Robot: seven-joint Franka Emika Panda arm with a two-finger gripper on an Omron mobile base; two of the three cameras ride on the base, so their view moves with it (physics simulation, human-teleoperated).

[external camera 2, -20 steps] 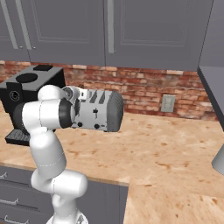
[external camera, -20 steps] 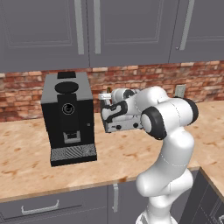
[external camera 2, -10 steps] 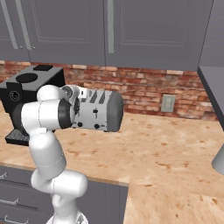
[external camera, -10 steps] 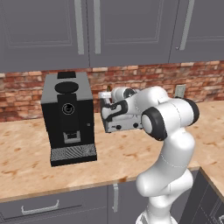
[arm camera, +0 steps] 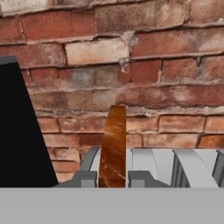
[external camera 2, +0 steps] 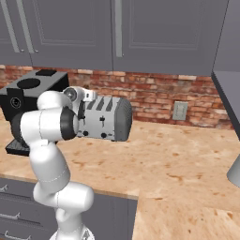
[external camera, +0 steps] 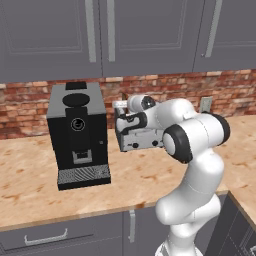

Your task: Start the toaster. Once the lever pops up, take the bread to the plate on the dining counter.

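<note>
Brown-crusted bread (arm camera: 113,146) stands edge-on between the clenched claw's (arm camera: 112,178) tips, just above the toaster (external camera 2: 104,119) slots; the arm has shifted slightly, but toaster and coffee machine (external camera: 78,133) sit as they did a second ago.

1. Grey upper cabinets (external camera: 100,40) with long vertical handles span the top of the left base frame
2. A red-brown brick backsplash (external camera: 235,92) runs across the middle of the frame, below the cabinets
3. A grey wall outlet (external camera 2: 178,111) sits on the brick at centre right of the right base frame
4. The surface (external camera: 30,185) is a light, speckled wood-grain top in the lower half
5. Grey lower cabinet fronts with a drawer handle (external camera: 46,239) line the bottom left
6. A tall black coffee machine (external camera: 79,134) stands at centre left
</note>
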